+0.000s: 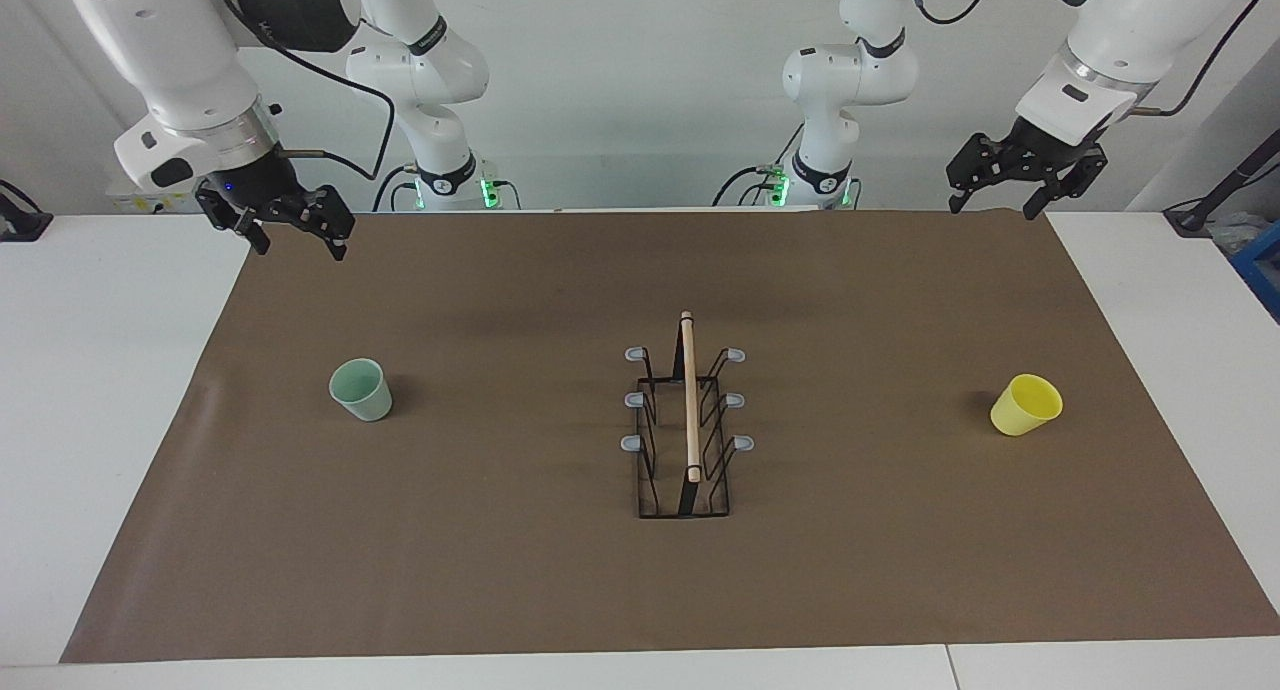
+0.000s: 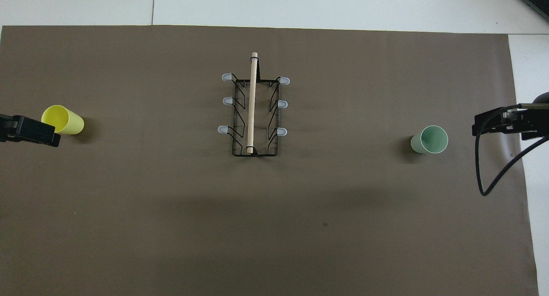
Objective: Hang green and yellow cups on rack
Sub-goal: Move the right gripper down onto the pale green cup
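Both arms wait raised above the mat's middle depth, near its sides. The right gripper (image 1: 292, 238) hangs over the side of the brown mat (image 1: 500, 570) at the right arm's end; its fingers stand spread apart and hold nothing. The left gripper (image 1: 993, 202) hangs over the mat's side at the left arm's end, its fingers likewise spread wide and empty. In the overhead view only parts of the two grippers show, at the side edges of the mat.

Around the middle depth of the mat, the three task things lie in a rough row across its width. The green cup (image 1: 361, 390) stands upright, mouth up, toward the right arm's end of the tabletop, well apart from the right gripper. The yellow cup (image 1: 1026, 405) stands toward the left arm's end, mouth up too, well apart from the left gripper.

Between the cups, at the centre of the mat and well apart from both, stands the rack (image 1: 685, 435). It is a narrow black wire frame with its long side running away from the robots. A light wooden rod (image 1: 689, 395) runs along its top. Six grey-tipped prongs (image 1: 635, 400) stick out, three on each side, and all are bare. The rack's farthest end reaches somewhat farther from the robots than either cup.
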### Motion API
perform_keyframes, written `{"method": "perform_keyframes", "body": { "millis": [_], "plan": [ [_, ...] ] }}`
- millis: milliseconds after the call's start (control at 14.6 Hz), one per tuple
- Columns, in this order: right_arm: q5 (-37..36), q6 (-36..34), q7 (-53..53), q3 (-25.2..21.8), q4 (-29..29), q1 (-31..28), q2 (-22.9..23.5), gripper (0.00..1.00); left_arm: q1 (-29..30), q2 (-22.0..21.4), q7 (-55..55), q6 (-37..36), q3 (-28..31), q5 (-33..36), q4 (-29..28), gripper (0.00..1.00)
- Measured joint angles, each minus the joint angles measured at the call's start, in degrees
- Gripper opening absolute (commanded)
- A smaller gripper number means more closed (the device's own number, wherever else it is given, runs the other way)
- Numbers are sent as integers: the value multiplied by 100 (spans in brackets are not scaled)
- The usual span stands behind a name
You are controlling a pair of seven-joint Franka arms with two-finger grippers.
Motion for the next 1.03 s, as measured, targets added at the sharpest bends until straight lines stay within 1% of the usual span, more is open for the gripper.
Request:
{"method": "perform_keyframes", "body": {
  "millis": [479,821,957,1026],
  "plan": [
    [2,-2,-6,24,-55,22,1,100,0,0,0,-2,0,0,0,100],
    [-6,-16,-12,56,-197,207,16,100,0,0,0,-2,0,0,0,100],
    [-21,-1,-13,48,-208,204,209,100,0,0,0,-2,0,0,0,100],
    [-43,24,-25,49,-161,204,409,100,0,0,0,-2,0,0,0,100]
  ]
}}
